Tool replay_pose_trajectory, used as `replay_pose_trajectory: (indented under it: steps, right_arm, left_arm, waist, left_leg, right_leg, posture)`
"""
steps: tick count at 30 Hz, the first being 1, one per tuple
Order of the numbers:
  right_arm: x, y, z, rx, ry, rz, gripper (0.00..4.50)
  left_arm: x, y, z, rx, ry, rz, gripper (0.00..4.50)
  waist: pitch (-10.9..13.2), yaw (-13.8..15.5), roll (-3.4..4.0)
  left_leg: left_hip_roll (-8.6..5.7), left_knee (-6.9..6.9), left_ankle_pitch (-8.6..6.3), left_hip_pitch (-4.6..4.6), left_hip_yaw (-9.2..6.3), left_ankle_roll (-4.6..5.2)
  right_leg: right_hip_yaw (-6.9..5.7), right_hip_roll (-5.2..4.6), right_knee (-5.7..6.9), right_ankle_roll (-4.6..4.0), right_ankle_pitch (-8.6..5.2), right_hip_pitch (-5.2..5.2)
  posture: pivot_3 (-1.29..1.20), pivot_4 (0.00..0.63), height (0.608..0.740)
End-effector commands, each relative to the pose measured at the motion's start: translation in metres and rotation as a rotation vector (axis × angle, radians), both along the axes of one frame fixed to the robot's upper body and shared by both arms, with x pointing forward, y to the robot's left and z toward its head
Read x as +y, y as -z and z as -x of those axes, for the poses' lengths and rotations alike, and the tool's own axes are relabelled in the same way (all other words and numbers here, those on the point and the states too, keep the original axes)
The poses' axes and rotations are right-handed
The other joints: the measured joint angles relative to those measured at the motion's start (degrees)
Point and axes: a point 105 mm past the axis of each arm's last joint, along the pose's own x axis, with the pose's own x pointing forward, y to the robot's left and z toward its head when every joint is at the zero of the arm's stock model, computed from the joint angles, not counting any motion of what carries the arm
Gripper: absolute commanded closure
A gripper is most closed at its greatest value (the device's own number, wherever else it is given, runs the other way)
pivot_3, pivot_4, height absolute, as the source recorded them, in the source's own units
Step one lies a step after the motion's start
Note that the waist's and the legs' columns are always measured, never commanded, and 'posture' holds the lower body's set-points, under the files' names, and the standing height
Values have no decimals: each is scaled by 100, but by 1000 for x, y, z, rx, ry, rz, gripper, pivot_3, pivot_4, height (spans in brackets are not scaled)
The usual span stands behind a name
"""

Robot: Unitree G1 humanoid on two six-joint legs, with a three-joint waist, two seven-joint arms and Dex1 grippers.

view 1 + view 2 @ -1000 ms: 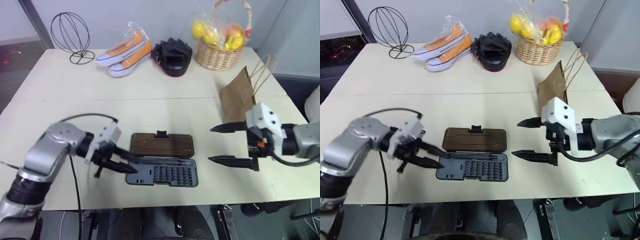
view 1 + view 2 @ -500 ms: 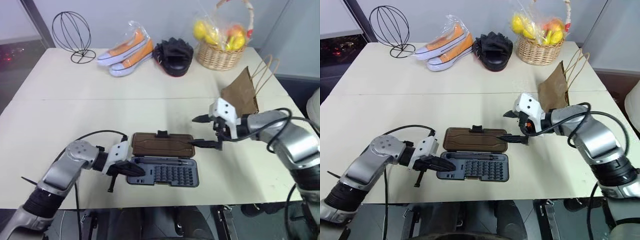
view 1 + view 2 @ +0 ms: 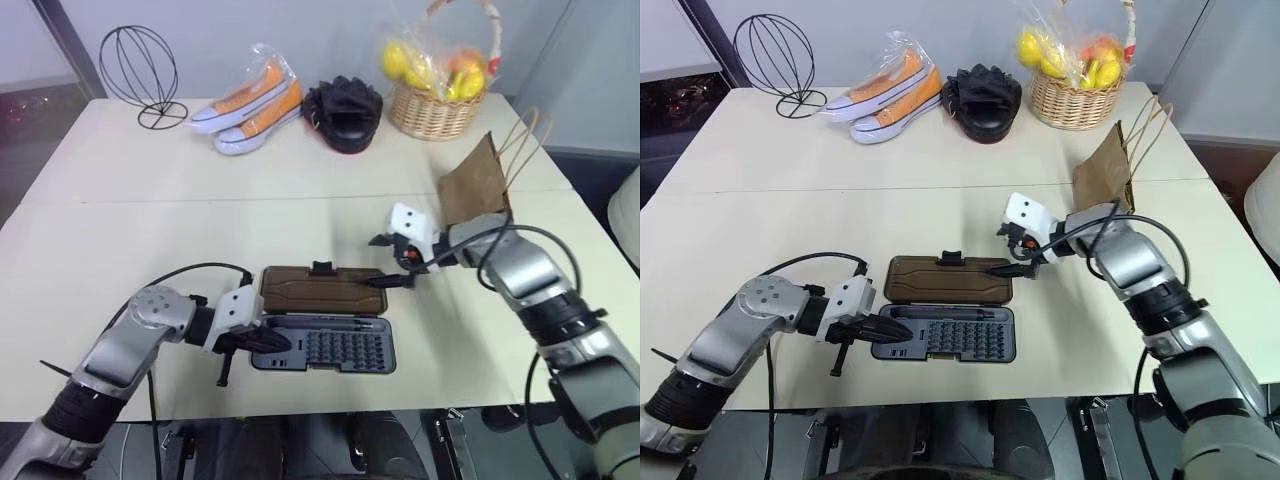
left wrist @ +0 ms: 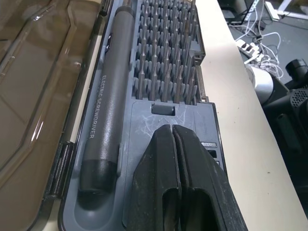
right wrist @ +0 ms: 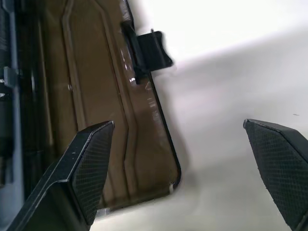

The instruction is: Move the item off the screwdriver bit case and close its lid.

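Observation:
The screwdriver bit case (image 3: 325,347) lies open near the table's front edge, with rows of bits and a grey electric screwdriver (image 4: 108,101) in its tray. Its smoky brown lid (image 3: 325,290) lies flat behind the tray, latch tab (image 3: 322,268) at the far edge. My left gripper (image 3: 280,343) is shut, its tips resting on the tray's left end. My right gripper (image 3: 372,262) is open, one finger over the lid's right end and the other beyond its far edge. The brown paper bag, the item (image 3: 475,190), stands on the table to the right, apart from the case.
Along the back of the table stand a wire stand (image 3: 140,75), bagged orange sneakers (image 3: 250,105), a black pouch (image 3: 343,112) and a wicker fruit basket (image 3: 435,110). The table's front edge (image 3: 320,405) runs just below the case.
My right gripper has swung in from the right and down to the lid's right end, still open. My left gripper has sunk a little onto the tray's left end.

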Motion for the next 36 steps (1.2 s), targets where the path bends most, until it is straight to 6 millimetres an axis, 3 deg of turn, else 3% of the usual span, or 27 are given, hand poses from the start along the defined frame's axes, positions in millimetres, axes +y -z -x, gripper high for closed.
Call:
replay_pose_trajectory:
  steps: [1, 7, 14, 16, 20, 26, 30, 36]
  right_arm:
    - [3, 2, -7, -33, -24, 30, 911]
    - [1, 23, -7, -19, -34, 58, 3916]
    - [4, 32, -2, -22, -55, 73, 3916]
    - [4, 33, -1, -24, -54, 68, 4452]
    - [5, 37, 1, -34, -67, 83, 4478]
    - [7, 39, 4, -57, -99, 91, 4478]
    - [8, 29, -2, -149, -87, 106, 4478]
    - [8, -3, -11, -368, -35, 145, 4478]
  left_arm:
    - [4, 12, 8, 45, -10, -38, 4500]
    - [5, 10, 11, 48, -23, -35, 4500]
    - [7, 13, 10, 54, -44, -37, 4500]
    - [7, 14, 9, 57, -50, -37, 4500]
    - [9, 16, 8, 62, -58, -39, 4500]
    - [9, 16, 6, 69, -63, -38, 4500]
    - [9, 16, 6, 73, -62, -36, 4500]
    - [10, 19, 4, 79, -67, -39, 4500]
  waist:
    - [0, 0, 1]
    - [-6, 1, 5]
    - [-15, -3, 11]
    - [-17, -3, 10]
    - [-18, -15, 9]
    - [-30, -13, 12]
    - [-31, -16, 14]
    - [-31, -26, 15]
  left_leg:
    - [0, 0, 0, 0, 0, 0]
    - [-1, 0, 0, 6, 0, 0]
    - [0, -2, 0, 27, 1, 0]
    - [0, -3, 0, 32, 1, 0]
    - [4, -21, -4, 107, 0, 5]
    - [6, -21, -3, 107, -2, 4]
    - [6, -21, -3, 107, -2, 4]
    - [8, -20, -3, 107, -2, 4]
  right_leg:
    - [0, 0, 0, 0, 0, 0]
    - [0, -3, -1, 0, 0, 7]
    - [0, -1, 0, -2, 0, 25]
    - [0, -1, 0, -2, 0, 31]
    - [-3, 3, -13, -28, -16, 102]
    - [-3, 5, -11, -28, -16, 102]
    - [-3, 5, -11, -28, -16, 101]
    - [-2, 7, -10, -28, -16, 98]
  posture:
    - [0, 150, 740]
    - [0, 150, 740]
    - [0, 150, 740]
    - [0, 150, 740]
    - [0, 150, 740]
    - [0, 150, 740]
    - [0, 150, 740]
    - [0, 150, 740]
